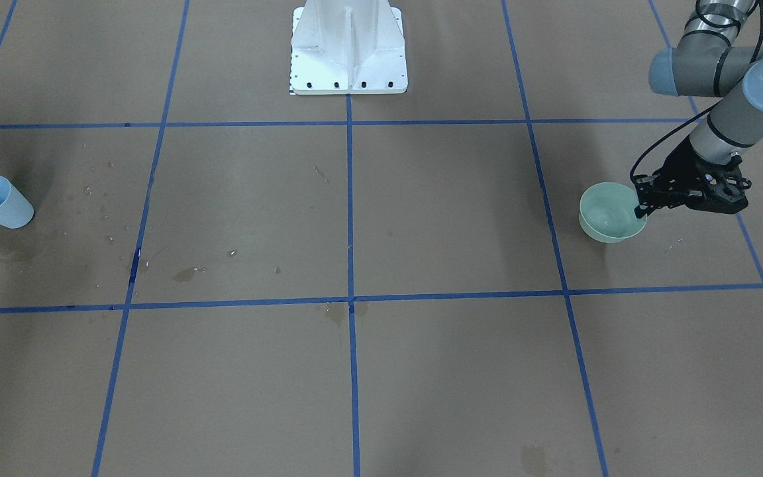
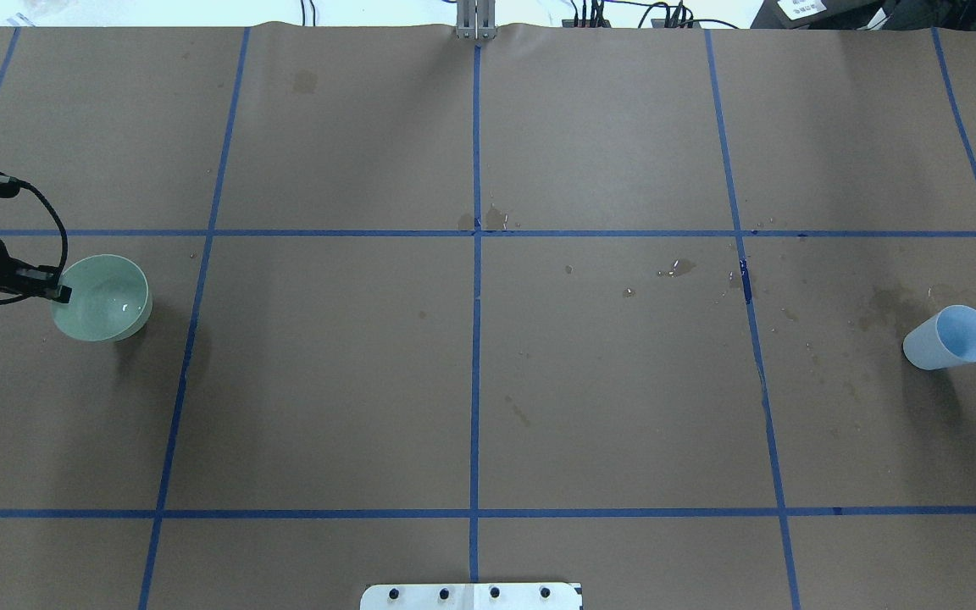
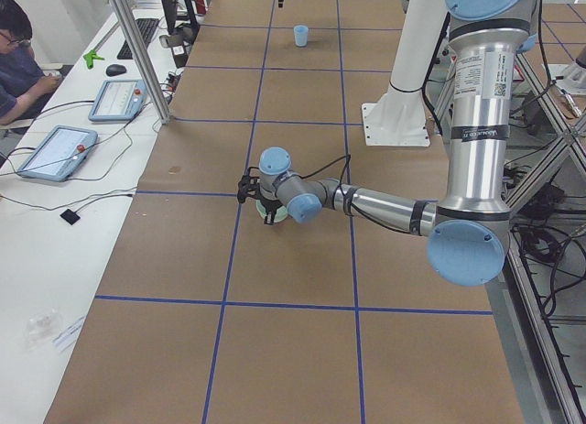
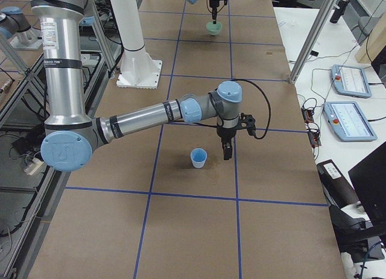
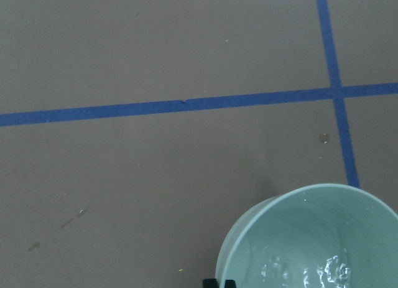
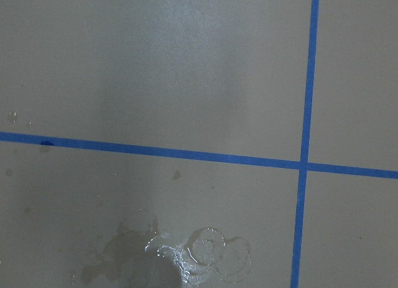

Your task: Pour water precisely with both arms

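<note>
Since the water (image 5: 323,269) is only a shallow, rippling film inside the green bowl (image 1: 610,218), far to the robot's left of the white pedestal (image 1: 348,59) on the counter (image 1: 421,218), the load looks light but quick to slosh, and the thin, slick rim seems the natural place to pinch. The left end effector (image 1: 641,207) appears closed on that rim, though its tips are nearly cut off in the wrist view. Far to the pedestal's right, the right end effector (image 4: 226,149) hangs just beside a blue cup (image 2: 950,339); it is open, but whether the cup holds anything, I cannot tell.
</note>
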`<state>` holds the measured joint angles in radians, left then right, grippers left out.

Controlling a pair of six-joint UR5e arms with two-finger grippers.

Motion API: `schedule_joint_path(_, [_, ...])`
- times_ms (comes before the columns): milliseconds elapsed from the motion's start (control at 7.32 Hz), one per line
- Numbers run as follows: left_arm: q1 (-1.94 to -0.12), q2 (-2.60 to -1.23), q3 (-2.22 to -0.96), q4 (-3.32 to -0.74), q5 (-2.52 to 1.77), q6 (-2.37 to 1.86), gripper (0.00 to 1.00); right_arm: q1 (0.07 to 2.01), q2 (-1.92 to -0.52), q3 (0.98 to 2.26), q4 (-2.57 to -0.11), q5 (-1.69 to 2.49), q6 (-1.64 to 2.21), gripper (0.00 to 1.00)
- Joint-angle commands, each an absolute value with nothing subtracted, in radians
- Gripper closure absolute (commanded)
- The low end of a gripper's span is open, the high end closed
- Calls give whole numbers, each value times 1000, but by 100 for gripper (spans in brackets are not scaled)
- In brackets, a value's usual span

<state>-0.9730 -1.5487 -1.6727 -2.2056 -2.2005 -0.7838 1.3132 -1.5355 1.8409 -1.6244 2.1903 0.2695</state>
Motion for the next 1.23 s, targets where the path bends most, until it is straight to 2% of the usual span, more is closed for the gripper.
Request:
schedule_joint_path(0, [-988,-1526,-1649,-2241,-2244,-782,100,1322,-1528,1839,-1667,2212,252,1])
schedule_joint_path(410, [-994,-1479,-1649,-2266,-2252,-752,100,1322,-1531,1841,-1667,2212,250,1])
schedule_joint_path(1093, [-989,-1496,-1641,-2278,-2250,-790,100,1322,-1529,1839,-1667,2210,250,1])
